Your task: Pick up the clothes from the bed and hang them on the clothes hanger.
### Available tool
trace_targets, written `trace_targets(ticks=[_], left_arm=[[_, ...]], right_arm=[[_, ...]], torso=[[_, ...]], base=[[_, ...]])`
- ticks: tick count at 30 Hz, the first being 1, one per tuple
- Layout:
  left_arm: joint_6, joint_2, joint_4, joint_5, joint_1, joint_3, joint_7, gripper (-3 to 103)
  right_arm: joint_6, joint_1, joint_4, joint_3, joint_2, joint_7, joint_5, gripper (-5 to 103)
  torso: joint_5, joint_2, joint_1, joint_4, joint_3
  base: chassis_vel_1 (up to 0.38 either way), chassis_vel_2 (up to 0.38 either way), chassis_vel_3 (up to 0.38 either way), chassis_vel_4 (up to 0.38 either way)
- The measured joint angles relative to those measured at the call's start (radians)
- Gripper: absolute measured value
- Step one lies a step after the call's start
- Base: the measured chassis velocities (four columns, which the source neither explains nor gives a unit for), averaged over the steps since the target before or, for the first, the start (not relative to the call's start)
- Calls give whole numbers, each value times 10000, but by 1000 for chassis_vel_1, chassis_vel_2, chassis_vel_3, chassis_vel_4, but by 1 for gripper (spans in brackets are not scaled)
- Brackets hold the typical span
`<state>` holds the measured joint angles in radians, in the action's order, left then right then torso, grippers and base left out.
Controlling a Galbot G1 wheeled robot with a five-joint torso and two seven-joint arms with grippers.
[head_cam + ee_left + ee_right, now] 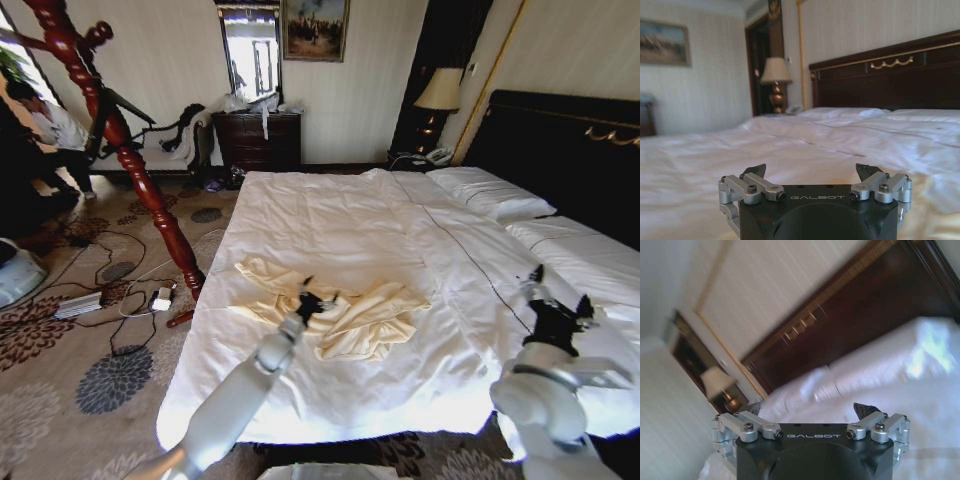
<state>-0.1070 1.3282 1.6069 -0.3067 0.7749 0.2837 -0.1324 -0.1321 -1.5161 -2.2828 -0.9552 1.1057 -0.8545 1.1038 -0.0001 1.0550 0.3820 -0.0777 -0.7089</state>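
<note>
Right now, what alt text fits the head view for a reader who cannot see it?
The left gripper, open, hovers at a crumpled cream shirt on a wide white bed. The right gripper waits above the bed's right side; a red-brown coat stand leans at left.

The left gripper [312,300] covers the middle of the cream shirt [375,318], hiding collar and sleeve layout among the folds. The wooden coat stand [120,140] runs off the head view's upper edge. Motion blur smears the headboard [850,335] and table lamp [716,381] in the right wrist view, where the right gripper's [810,412] black fingertips barely clear its body.
</note>
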Motion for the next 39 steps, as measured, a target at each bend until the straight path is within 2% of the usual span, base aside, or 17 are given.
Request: trace_targets(ticks=[2,3,4,6,8,10,11,13,14,17,26,29,30,32,34,35,39], left_arm=[[-483,217,33,-581,-272,535,-350,100],[-743,326,32,-819,-400,861,-466,100],[-743,326,32,-819,-400,861,-466,100],[-999,388,23,-891,-470,1228,-537,100],[-1224,318,21,-851,-473,1569,-574,100],[-1279,275,23,-812,-476,1661,-575,100],[-1375,168,28,-614,-480,1872,-566,100],[-1501,-40,-39,60,-486,2101,-503,100],[-1501,-40,-39,60,-486,2101,-503,100],[-1548,-390,-268,1007,-474,2208,-414,100],[-1657,-766,-373,1240,-384,2118,-513,100],[-1511,-744,-424,1308,-382,2021,-548,87],[-1511,-744,-424,1308,-382,2021,-548,87],[-1442,-685,-459,1310,-395,1995,-548,81],[-1342,-583,-528,1336,-414,1985,-520,71],[-1342,-583,-528,1336,-414,1985,-520,71],[-1069,-255,-834,1704,-364,1924,-484,49]], right_arm=[[-46,-51,16,-26,-97,-58,312,100],[-307,-195,199,-21,-186,524,-320,100],[-307,-195,199,-21,-186,524,-320,100],[-729,-494,400,-37,-285,1637,-1679,100],[-966,-743,253,-19,-299,2361,-2985,100],[-999,-775,210,4,-291,2479,-3317,100],[-1039,-796,181,69,-244,2666,-4047,100],[-1047,-782,195,145,-154,2740,-4549,100],[-1047,-782,195,145,-154,2740,-4549,100],[-1026,-748,210,242,6,2681,-4295,100],[-981,-682,339,471,333,2557,-4269,100],[-948,-628,377,591,454,2497,-4256,100],[-948,-628,377,591,454,2497,-4256,100],[-927,-628,392,647,506,2449,-4248,100],[-894,-638,409,684,589,2394,-4244,100],[-894,-638,409,684,589,2394,-4244,100],[-880,-694,412,644,668,2352,-4242,100]], torso=[[7,0,-1,-4,1],[3,0,-2,-3,0],[3,0,-2,-3,0],[4,0,-2,-3,0],[2,1,-2,-4,1],[1,2,-2,-3,1],[-1,2,-3,-1,1],[0,2,-3,-1,1],[0,2,-3,-1,1],[0,1,-2,0,1],[0,1,-2,-1,1],[0,1,-3,-2,1],[0,1,-3,-2,1],[0,1,-2,-3,1],[-1,1,-2,-2,1],[-1,1,-2,-2,1],[0,1,-2,-2,1]], base=[[0,0,0,0],[0,0,0,0],[0,0,0,0],[0,0,0,0],[0,0,0,0],[0,0,0,0],[0,0,0,0],[0,0,0,0],[0,0,0,0],[0,0,0,0],[0,0,0,0],[0,0,0,0],[0,0,0,0],[0,0,0,0],[0,0,0,0],[0,0,0,0],[0,0,0,0]])
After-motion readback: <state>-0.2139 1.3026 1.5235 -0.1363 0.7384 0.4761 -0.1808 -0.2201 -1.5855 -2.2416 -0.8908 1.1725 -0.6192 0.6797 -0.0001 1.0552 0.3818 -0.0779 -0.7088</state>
